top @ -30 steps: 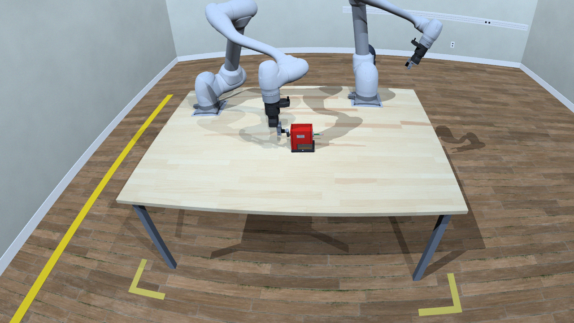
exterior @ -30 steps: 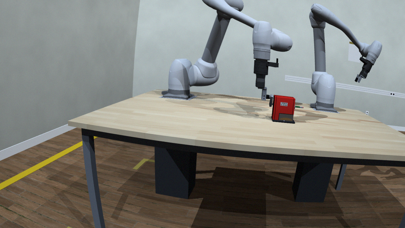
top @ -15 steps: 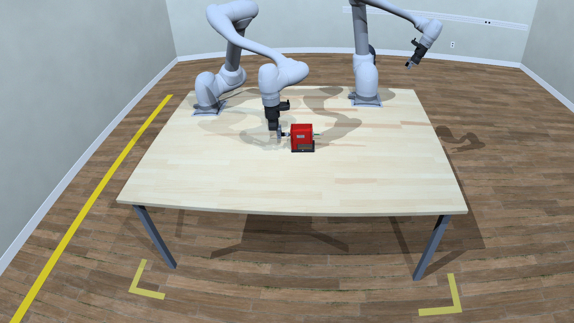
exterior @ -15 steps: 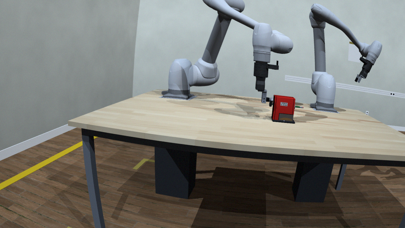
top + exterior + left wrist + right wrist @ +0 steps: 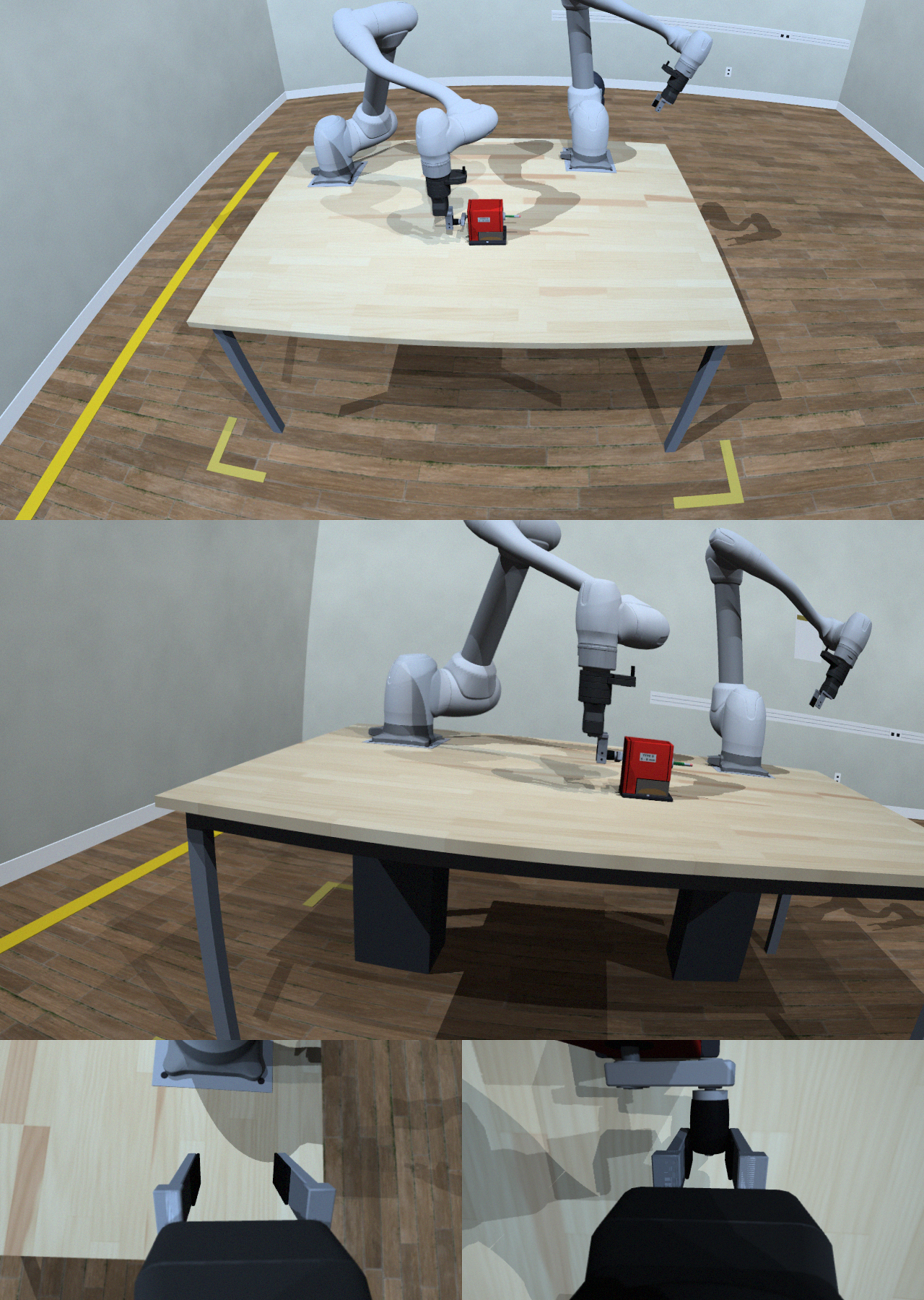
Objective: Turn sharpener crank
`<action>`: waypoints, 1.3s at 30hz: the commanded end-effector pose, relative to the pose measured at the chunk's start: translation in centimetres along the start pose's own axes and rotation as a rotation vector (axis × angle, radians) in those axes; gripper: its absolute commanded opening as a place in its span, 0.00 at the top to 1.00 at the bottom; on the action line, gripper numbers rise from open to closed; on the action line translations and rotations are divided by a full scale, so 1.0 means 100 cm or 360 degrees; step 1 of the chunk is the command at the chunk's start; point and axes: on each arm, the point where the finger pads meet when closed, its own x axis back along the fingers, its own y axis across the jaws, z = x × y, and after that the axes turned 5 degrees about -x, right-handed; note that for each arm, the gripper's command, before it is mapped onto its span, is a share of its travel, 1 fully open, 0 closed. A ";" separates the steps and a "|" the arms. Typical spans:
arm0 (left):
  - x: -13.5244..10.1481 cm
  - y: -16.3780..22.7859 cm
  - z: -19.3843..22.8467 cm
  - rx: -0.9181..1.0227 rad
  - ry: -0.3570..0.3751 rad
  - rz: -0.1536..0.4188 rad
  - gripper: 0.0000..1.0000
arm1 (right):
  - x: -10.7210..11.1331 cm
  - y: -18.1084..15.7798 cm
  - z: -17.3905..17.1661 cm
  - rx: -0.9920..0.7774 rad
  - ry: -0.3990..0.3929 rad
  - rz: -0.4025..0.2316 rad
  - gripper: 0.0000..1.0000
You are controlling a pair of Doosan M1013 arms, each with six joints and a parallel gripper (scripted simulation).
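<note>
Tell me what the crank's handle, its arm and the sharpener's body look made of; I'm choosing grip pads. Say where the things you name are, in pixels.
Handle (image 5: 709, 1121): matte black, likely rubber or plastic; no shine.
Crank arm (image 5: 670, 1073): smooth gray, probably metal, possibly painted.
Body (image 5: 485, 210) (image 5: 647, 760): glossy-looking red, painted metal or plastic.

The pencil sharpener (image 5: 485, 213) (image 5: 647, 762) is showing bright red above a black base (image 5: 486, 242) (image 5: 646, 797); the crank handle (image 5: 709, 1124) is showing black, its crank arm (image 5: 669, 1073) grey. The tabletop (image 5: 465, 290) (image 5: 517, 817) (image 5: 90, 1184) (image 5: 805, 1184) is displaying pale, streaked wood grain.
</note>
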 end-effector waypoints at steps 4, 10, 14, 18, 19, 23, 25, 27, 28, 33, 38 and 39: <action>0.001 0.000 0.000 0.0000 -0.0002 -0.0001 0.00 | -0.005 0.001 0.001 0.0000 0.0003 -0.0001 1.00; 0.001 0.000 0.000 0.0000 -0.0002 -0.0001 0.00 | -0.013 0.001 0.001 0.0000 0.0003 -0.0001 1.00; 0.001 0.000 0.000 0.0000 -0.0002 -0.0001 0.00 | -0.018 0.000 0.000 0.0000 0.0003 -0.0001 1.00; 0.001 0.000 0.000 0.0000 -0.0002 -0.0001 0.00 | -0.021 -0.001 0.000 0.0000 0.0003 -0.0001 1.00; 0.001 0.000 0.000 0.0000 -0.0002 -0.0001 0.00 | -0.022 -0.001 0.000 0.0000 0.0003 -0.0001 1.00; 0.001 0.000 0.000 0.0000 -0.0002 -0.0001 0.00 | -0.027 -0.003 0.000 0.0000 0.0003 -0.0001 1.00; 0.001 0.000 0.000 0.0000 -0.0002 -0.0001 0.00 | -0.030 -0.004 0.000 0.0000 0.0003 -0.0001 1.00; 0.001 0.000 0.000 0.0000 -0.0002 -0.0001 0.00 | -0.032 -0.005 0.000 0.0000 0.0003 -0.0001 1.00; 0.001 0.000 0.000 0.0000 -0.0002 -0.0001 0.00 | -0.033 -0.006 0.000 0.0000 0.0003 -0.0001 1.00; 0.001 0.000 0.000 0.0000 -0.0002 -0.0001 0.00 | -0.037 -0.009 0.000 0.0000 0.0003 -0.0001 1.00; 0.001 0.000 0.000 0.0000 -0.0002 -0.0001 0.00 | -0.041 -0.013 -0.001 0.0000 0.0003 -0.0001 1.00; 0.001 0.000 0.000 0.0000 -0.0002 -0.0001 0.00 | -0.042 -0.014 -0.001 0.0000 0.0003 -0.0001 1.00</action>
